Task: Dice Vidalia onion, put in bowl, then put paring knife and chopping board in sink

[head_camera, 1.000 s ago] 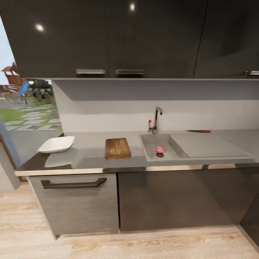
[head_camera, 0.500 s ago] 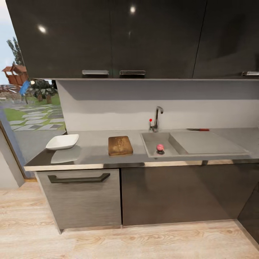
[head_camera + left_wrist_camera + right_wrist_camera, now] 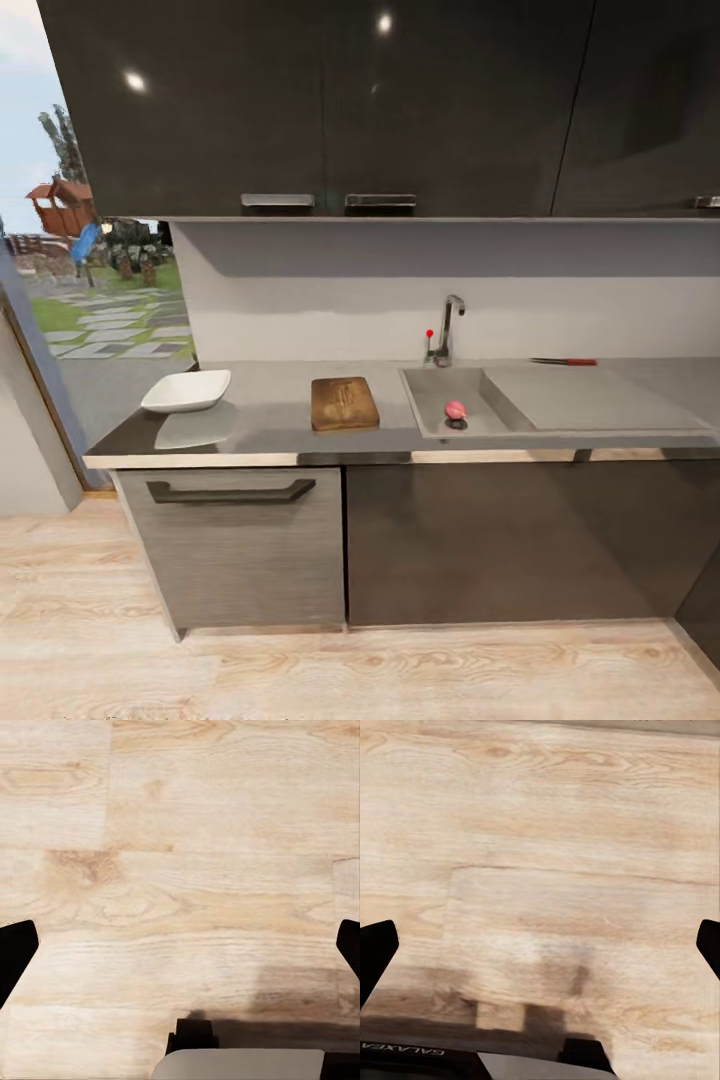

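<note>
- Vidalia onion (image 3: 455, 409): sat low in the sink (image 3: 428, 400), beside the drain, untouched.
- Chopping board (image 3: 344, 403): lay flat on the countertop (image 3: 270, 415), just beside the basin, bare.
- Bowl (image 3: 187, 390): stood near the counter's far end, well apart from the board.
- Paring knife (image 3: 564, 361): lay behind the drainboard, red handle pointing away from the tap (image 3: 447, 328).
- Left gripper (image 3: 180, 952) and right gripper (image 3: 540, 952): spread wide, holding nothing, aimed at the wooden floor (image 3: 187, 832).
- Step judged: approach. Best to stop squarely before the basin, near enough to reach down for the onion.
- Hard to make out: the drain under the onion; the knife's blade, thin and dark.
</note>
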Motion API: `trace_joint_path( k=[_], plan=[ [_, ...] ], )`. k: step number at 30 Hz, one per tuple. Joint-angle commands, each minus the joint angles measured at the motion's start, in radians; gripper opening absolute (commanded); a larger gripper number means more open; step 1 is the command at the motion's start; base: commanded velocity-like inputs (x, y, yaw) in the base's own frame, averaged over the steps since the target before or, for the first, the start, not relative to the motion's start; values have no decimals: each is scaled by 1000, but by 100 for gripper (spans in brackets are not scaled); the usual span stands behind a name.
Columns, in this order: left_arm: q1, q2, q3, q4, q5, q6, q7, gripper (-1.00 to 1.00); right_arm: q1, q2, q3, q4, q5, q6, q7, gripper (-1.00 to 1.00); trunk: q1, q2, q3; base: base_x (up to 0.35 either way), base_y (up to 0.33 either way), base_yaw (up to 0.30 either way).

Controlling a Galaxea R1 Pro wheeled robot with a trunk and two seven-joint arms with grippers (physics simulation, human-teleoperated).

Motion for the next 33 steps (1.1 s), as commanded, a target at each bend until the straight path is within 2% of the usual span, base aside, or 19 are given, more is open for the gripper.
trace_joint_path(
  k=[1, 6, 11, 19, 33],
  plan=[
    [0, 0, 0, -1, 9, -1, 0, 100, 0, 0, 3, 0, 4, 0, -7, 100, 0, 0, -1, 0, 0, 240],
    [0, 0, 0, 0, 31, -1, 0, 100, 0, 0, 3, 1, 4, 0, -7, 100, 0, 0, -4, 0, 0, 250],
    [0, -1, 0, -1, 37, -1, 0, 100, 0, -3, 2, 1, 4, -2, -7, 100, 0, 0, -8, 0, 0, 243],
    [0, -4, 0, -2, 37, -1, -1, 100, 0, -5, 0, 0, 4, -3, -7, 100, 0, 0, -9, 0, 0, 52],
    [0, -3, 0, -4, 38, -2, -1, 100, 0, -5, 0, 0, 5, -3, -7, 100, -54, 98, 35, 0, 0, 1]
  ],
)
